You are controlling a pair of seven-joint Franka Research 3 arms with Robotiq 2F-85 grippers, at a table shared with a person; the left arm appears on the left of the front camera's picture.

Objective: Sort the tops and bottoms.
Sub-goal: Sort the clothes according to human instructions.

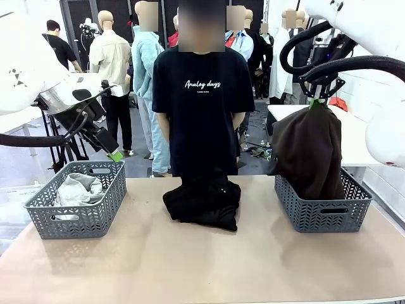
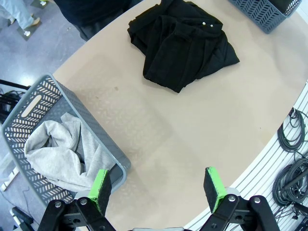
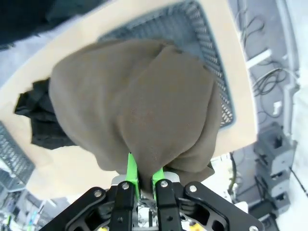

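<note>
Garment [image 1: 79, 189] in left basket [image 1: 85, 220]

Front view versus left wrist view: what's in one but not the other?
Front view: the shut right gripper holding the brown garment up over the right basket. Left wrist view: cables on the floor. Both: the grey garment in the left basket, the black pile on the table, the open left gripper.

Near edge of the surface [image 1: 190, 266] is bare, corner to corner. The black pile [image 1: 202, 201] sits mid-surface at the far edge, tight against the person [image 1: 202, 107], so the centre's blocked. There are clear lanes either side, out to each basket. The brown garment [image 1: 310, 152] hangs from the right claw [image 1: 314, 101], plugging the right basket [image 1: 323, 215]. The grey garment [image 1: 79, 189] lies low in the left basket [image 1: 82, 221].
</note>
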